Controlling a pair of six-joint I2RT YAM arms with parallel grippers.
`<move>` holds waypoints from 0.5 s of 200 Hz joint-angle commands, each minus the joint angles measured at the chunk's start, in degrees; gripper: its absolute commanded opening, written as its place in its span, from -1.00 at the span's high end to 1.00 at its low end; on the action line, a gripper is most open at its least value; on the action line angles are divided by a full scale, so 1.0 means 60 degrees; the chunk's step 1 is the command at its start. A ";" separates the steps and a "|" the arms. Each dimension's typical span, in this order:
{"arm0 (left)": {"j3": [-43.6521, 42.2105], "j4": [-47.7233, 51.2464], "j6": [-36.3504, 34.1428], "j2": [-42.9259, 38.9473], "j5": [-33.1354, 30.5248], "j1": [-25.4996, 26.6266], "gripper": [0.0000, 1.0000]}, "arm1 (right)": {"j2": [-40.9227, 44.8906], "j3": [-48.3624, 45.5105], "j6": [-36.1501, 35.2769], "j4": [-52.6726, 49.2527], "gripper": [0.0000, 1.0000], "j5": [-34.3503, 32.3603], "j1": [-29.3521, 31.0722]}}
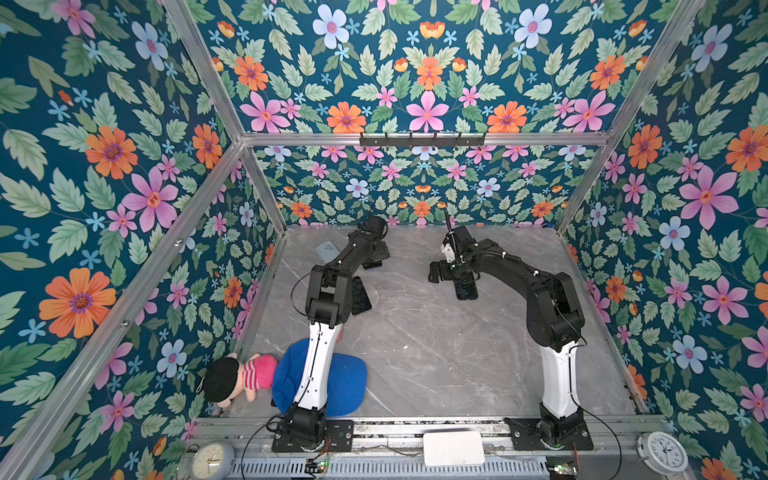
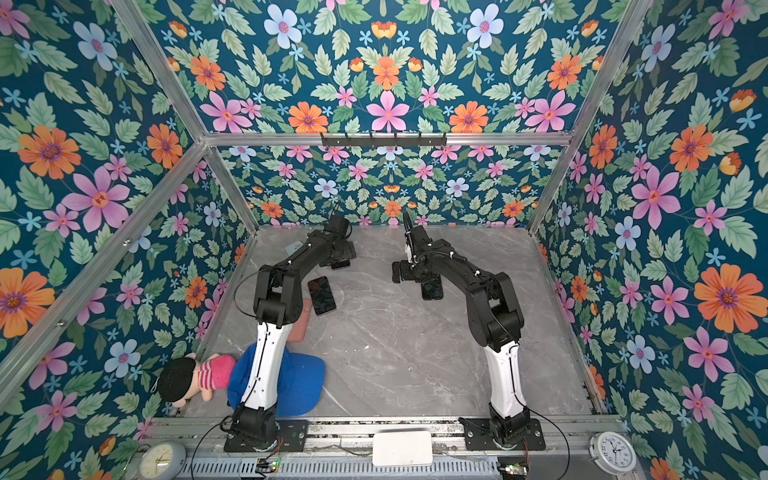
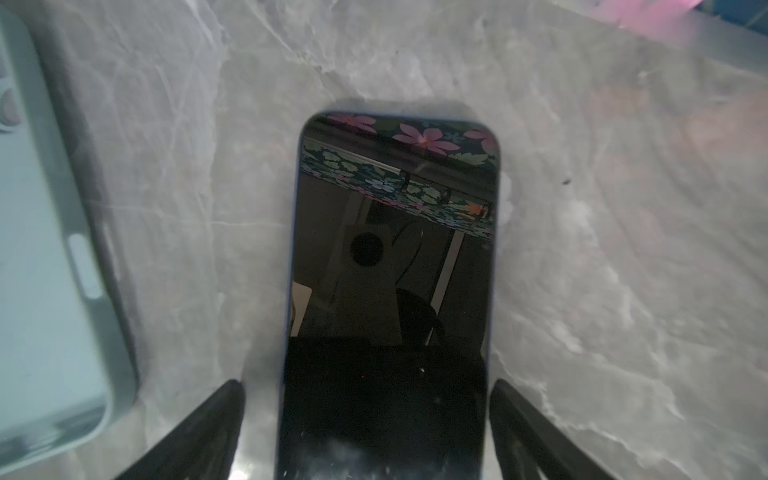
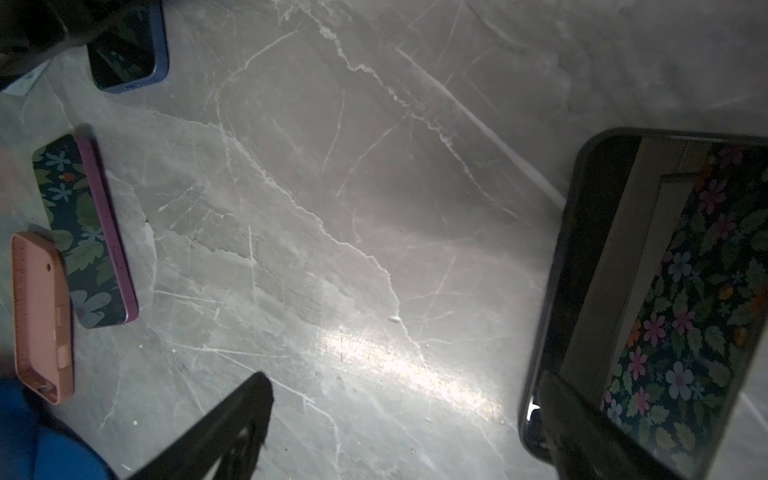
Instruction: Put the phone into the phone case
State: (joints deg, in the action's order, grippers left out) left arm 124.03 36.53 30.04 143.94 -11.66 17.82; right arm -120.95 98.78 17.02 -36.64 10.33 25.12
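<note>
Tho nr phone [image 3: 390,291], case [image 3: 45,291] under arm [image 1: 349,253]

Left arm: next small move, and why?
Probably close the left end effector on the blue-edged phone: its jaws stand open astride it, not gripping, the phone lies flat on the table, and the mint case sits apart beside it.

In both top views you get bright, even light; the walls [image 1: 124,174] bow toward the frame edges, and the counter [image 1: 436,365] shows only faint, soft shadows beneath the arms [image 1: 559,374]. In the right wrist view a bright glare streak crosses the dim counter. In the left wrist view the phone [image 3: 390,270] mirrors the walls, the phone case [image 3: 45,270] is blurred, and a pink flare tints one corner.
</note>
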 commanded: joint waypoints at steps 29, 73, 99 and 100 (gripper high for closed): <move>0.0247 0.0541 0.0094 0.0370 0.0018 -0.0003 -0.70 | 0.0016 0.0064 0.0137 0.0073 -0.98 0.0066 0.0018; 0.0262 0.0641 0.0105 0.0320 0.0053 0.0017 -0.51 | 0.0006 0.0147 0.0180 0.0057 -0.98 0.0022 0.0004; 0.0253 0.0772 0.0129 0.0175 0.0074 0.0091 -0.43 | 0.0002 0.0131 0.0225 0.0072 -0.98 0.0022 0.0012; 0.0257 0.0776 0.0132 0.0170 0.0071 0.0098 -0.43 | 0.0009 0.0117 0.0225 0.0072 -0.98 0.0022 0.0014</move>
State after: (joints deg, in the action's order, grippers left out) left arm 125.73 36.53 30.06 145.27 -13.26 18.11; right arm -120.95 99.37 17.89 -36.40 10.31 25.17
